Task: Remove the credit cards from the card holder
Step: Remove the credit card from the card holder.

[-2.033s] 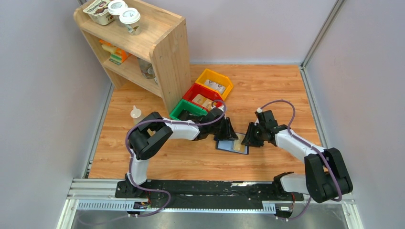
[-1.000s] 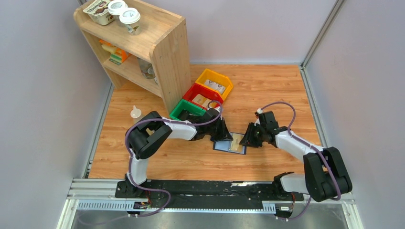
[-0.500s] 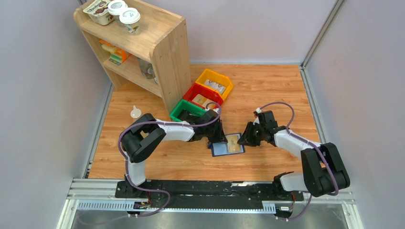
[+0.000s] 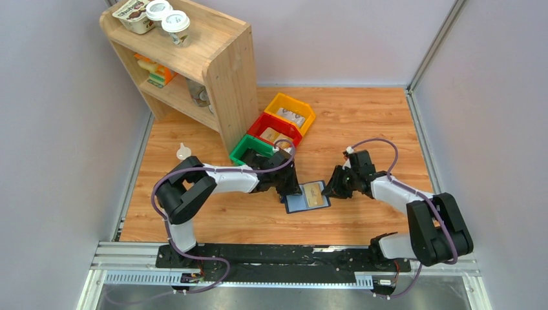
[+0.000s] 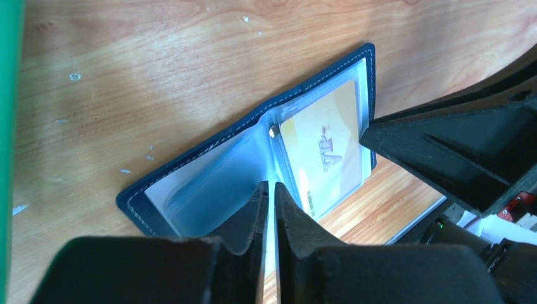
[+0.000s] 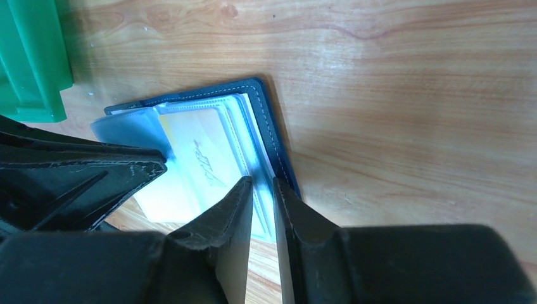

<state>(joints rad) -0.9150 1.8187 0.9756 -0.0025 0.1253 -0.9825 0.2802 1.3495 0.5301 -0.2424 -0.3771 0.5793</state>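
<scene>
The navy card holder (image 4: 298, 205) lies open on the wooden floor between both grippers, with a tan credit card (image 4: 315, 191) showing under a clear sleeve. In the left wrist view the holder (image 5: 190, 171) shows its light blue inner face, with the card (image 5: 326, 149) on the right. My left gripper (image 5: 271, 188) is shut, its tips on the holder near the fold. In the right wrist view my right gripper (image 6: 262, 185) stands nearly shut over the clear sleeve edge of the holder (image 6: 269, 136), beside the card (image 6: 202, 161). Other cards are hidden.
Green (image 4: 254, 147), red (image 4: 276, 129) and yellow (image 4: 292, 110) bins stand in a row just behind the left gripper. A wooden shelf (image 4: 220, 71) stands at the back left. A small white funnel (image 4: 184, 152) lies on the left. The green bin's wall shows in the right wrist view (image 6: 31, 63).
The left gripper has drawn leftward and the holder has slid left and turned with it. The right gripper has followed slightly left at the holder's right edge.
</scene>
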